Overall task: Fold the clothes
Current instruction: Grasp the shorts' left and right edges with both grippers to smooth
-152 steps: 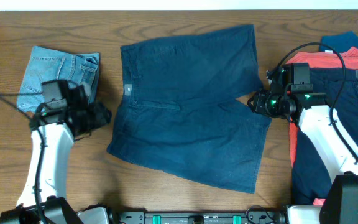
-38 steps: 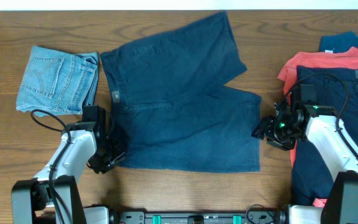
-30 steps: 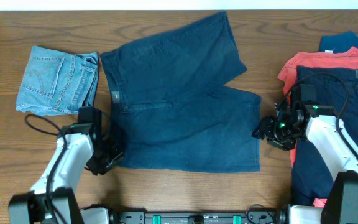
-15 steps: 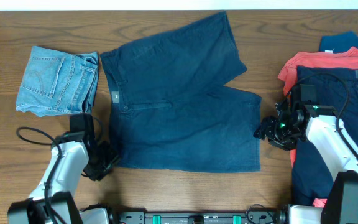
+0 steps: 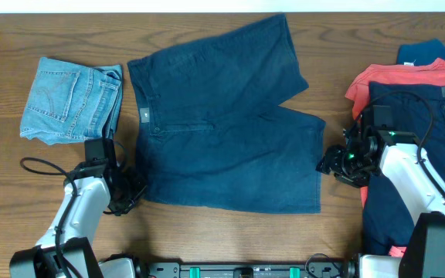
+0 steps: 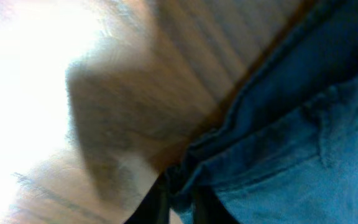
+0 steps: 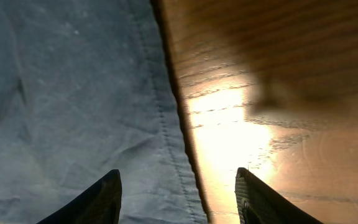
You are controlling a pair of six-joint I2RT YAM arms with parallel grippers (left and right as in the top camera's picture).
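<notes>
Left gripper [image 5: 127, 198] sits low at the near-left corner of the navy shorts [image 5: 222, 116], its arm angled up from the table's [image 5: 230, 232] near edge. Its fingers [image 6: 160, 202] look pinched shut on the waistband edge. Right gripper [image 5: 324, 164] hovers over the shorts' right hem, jaws spread wide, holding nothing. Folded jeans [image 5: 72, 100] lie left of the shorts, and a clothes pile [image 5: 431, 100] lies right.
</notes>
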